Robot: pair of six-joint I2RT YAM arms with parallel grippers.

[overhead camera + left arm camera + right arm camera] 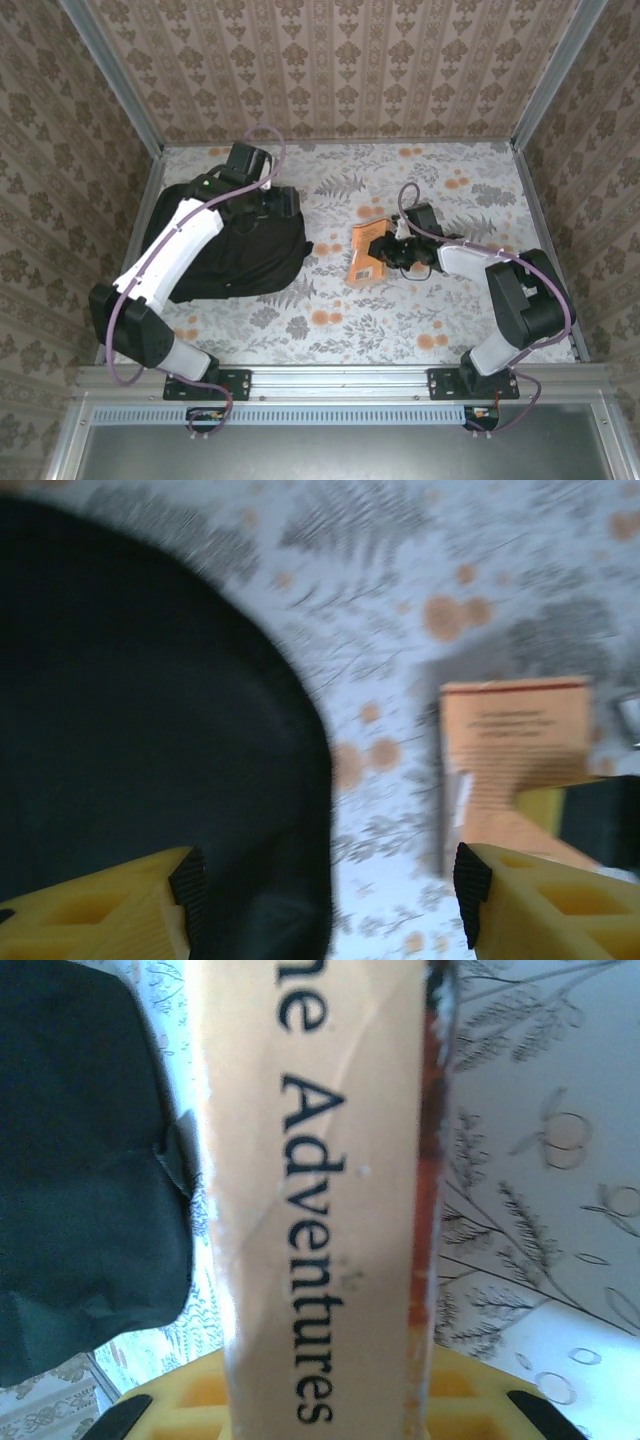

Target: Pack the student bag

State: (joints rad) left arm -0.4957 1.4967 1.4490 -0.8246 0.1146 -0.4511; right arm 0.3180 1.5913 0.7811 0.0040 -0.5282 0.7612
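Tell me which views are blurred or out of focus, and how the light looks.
Top external: sharp and evenly lit, only soft shadows on the table. Left wrist: motion-blurred all over, so the student bag has a smeared edge and the print on the orange book is unreadable. Right wrist: the book's spine sits very close and slightly soft, though "Adventures" still reads.

Brown damask wallpaper point(340, 60) is covering the back wall and both side walls. Two grey metal posts point(113, 75) are running up the back corners. A cloth point(400, 320) printed with grey ferns and orange blossoms is lying over the table. A metal rail point(340, 380) is spanning the near edge, just ahead of a dark grey panel point(340, 455). Soft, even light is falling across the cloth.
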